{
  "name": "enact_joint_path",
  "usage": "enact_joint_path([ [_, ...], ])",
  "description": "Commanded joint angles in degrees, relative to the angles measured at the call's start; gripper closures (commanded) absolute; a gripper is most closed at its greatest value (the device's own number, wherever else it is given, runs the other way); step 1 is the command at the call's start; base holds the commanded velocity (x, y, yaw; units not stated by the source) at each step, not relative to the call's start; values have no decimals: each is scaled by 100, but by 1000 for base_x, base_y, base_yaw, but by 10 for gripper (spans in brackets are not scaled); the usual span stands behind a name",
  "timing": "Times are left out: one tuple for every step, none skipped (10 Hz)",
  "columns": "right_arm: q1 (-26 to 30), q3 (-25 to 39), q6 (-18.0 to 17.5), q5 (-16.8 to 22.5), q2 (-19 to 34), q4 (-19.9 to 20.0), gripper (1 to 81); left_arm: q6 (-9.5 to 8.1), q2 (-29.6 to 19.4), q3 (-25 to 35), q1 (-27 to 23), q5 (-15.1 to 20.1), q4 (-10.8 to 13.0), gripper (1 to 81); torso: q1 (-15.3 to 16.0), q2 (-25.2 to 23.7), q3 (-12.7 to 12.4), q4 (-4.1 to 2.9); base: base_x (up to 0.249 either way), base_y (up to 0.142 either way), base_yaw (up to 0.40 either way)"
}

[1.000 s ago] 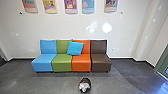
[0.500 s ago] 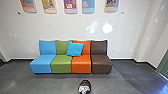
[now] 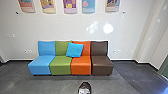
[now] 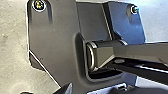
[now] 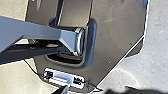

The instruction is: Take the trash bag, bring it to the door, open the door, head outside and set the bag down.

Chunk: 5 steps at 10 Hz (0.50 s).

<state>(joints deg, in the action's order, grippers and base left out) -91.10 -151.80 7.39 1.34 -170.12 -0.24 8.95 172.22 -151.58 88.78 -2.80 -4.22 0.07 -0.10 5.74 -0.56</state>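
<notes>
The grey floor (image 3: 45, 83) carries a four-coloured row of seats (image 3: 81, 68) and a dark-and-white trash bag (image 3: 84, 87).

You can read no words or numbers here: the colourful rectangular paper-like posters (image 3: 70, 6) on the flat white wall (image 3: 60, 27) (cut off along your head view's top edge) bear blurred, illegible printing.

High up, the head view faces twelve o'clock and down, the smooth blue, green, orange and brown four-seat sofa (image 3: 81, 65) well apart. Both wrist views look closely down on the robot's wide, dark, flat plate (image 4: 55, 50).
</notes>
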Motion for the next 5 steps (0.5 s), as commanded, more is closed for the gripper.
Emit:
enact_joint_path([
  [149, 28, 8, 358, -7, -37, 10, 10, 6, 32, -164, 368, 35, 10, 0, 0, 0, 0, 127, 0, 0],
  [149, 28, 8, 358, 1, -28, 10, 10, 15, 32, -163, 368, 35, 10, 0, 0, 0, 0, 126, 0, 0],
  [140, 28, 8, 358, 1, -28, 10, 10, 24, 32, -164, 368, 35, 10, 0, 0, 0, 0, 126, 0, 0],
  [140, 20, 8, 358, -7, -28, 10, 10, 24, 32, -155, 368, 35, 10, 0, 0, 0, 0, 126, 0, 0],
  [140, 28, 8, 358, -7, -28, 10, 10, 24, 32, -155, 368, 35, 10, 0, 0, 0, 0, 126, 0, 0],
])
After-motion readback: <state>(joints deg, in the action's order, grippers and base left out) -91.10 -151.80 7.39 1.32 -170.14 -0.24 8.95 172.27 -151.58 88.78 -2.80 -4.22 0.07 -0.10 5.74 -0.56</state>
